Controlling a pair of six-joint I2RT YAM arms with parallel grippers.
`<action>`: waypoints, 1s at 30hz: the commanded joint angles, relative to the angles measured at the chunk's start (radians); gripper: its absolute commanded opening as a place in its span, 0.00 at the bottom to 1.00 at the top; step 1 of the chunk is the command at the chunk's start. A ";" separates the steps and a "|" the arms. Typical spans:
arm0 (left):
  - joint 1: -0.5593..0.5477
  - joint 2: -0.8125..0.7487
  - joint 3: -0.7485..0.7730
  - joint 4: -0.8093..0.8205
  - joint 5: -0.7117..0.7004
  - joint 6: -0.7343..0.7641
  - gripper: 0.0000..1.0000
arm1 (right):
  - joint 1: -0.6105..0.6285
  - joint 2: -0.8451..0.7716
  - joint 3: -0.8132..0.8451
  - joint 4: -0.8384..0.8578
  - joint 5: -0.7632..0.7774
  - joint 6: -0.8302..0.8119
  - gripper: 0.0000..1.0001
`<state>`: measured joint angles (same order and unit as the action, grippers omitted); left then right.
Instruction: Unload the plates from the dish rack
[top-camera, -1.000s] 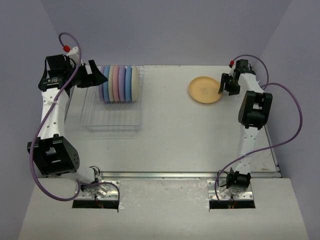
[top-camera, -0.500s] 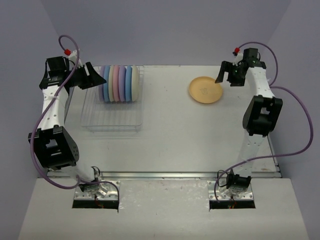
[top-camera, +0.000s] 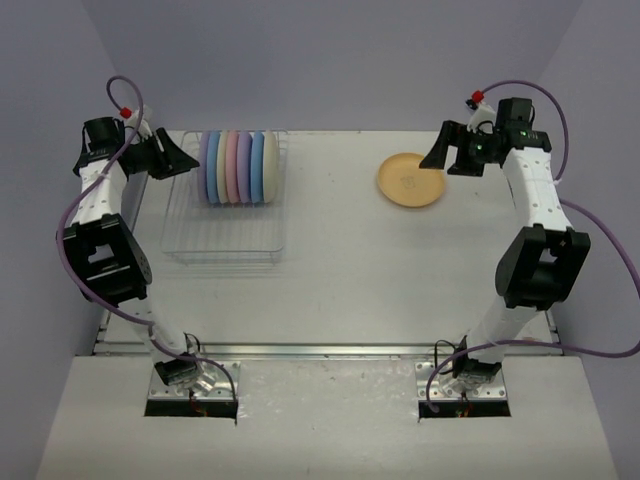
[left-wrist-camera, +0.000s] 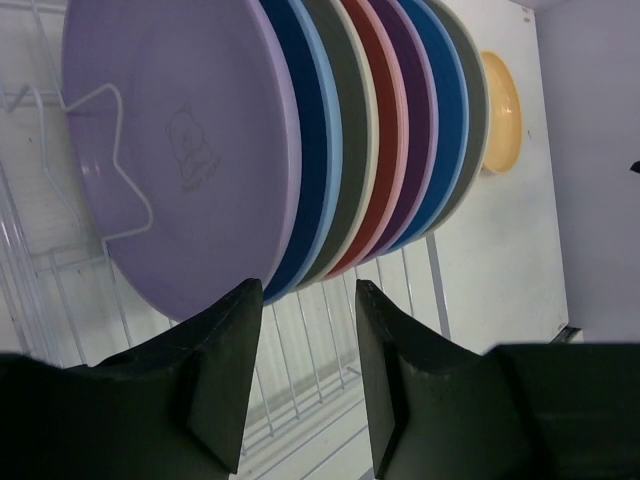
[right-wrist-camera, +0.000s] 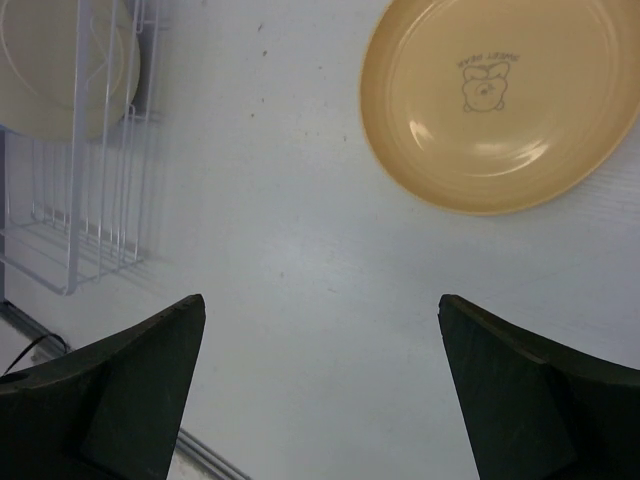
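White desk (top-camera: 350, 280) carried everything in view. On its left side stood the dish rack (top-camera: 225, 240), a frame of thin silvery wire reaching from mid-desk to the far edge. The plates (top-camera: 238, 168) filled only the rack's far end. They stood on edge, packed face to face in a row: lavender, blue, cream, pink, purple, blue and cream, counting from the left.

Across the desk on the right, well apart from the rack, one yellow-orange plate (top-camera: 410, 181) lay flat and face up, with a bear drawing (right-wrist-camera: 485, 85) in its middle.

The left gripper (left-wrist-camera: 308, 300) hung just to the left of the row and level with it. Its jaws were partly open with a narrow gap and nothing between them. Facing it was the lavender plate (left-wrist-camera: 180, 150), with a faint bear outline (left-wrist-camera: 190, 160) on its face and a wire of the rack crossing it.

Farthest back on the right, the right gripper (right-wrist-camera: 320, 305) hovered above the desk just beyond the yellow-orange plate. Its jaws were spread wide, held nothing, and stood apart from the plate's rim.
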<state>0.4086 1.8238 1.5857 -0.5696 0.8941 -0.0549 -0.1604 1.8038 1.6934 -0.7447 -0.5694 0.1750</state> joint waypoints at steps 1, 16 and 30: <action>0.006 0.046 0.084 0.023 0.105 0.040 0.39 | 0.001 -0.059 -0.054 0.003 -0.075 0.006 0.99; 0.007 0.226 0.226 0.005 0.235 0.045 0.28 | 0.000 -0.051 -0.094 -0.007 -0.132 0.019 0.99; 0.006 0.282 0.306 -0.141 0.300 0.188 0.00 | 0.001 -0.030 -0.107 -0.009 -0.168 0.020 0.99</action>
<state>0.4122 2.0991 1.8408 -0.6656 1.1438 0.0745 -0.1604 1.7927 1.5951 -0.7677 -0.6943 0.1879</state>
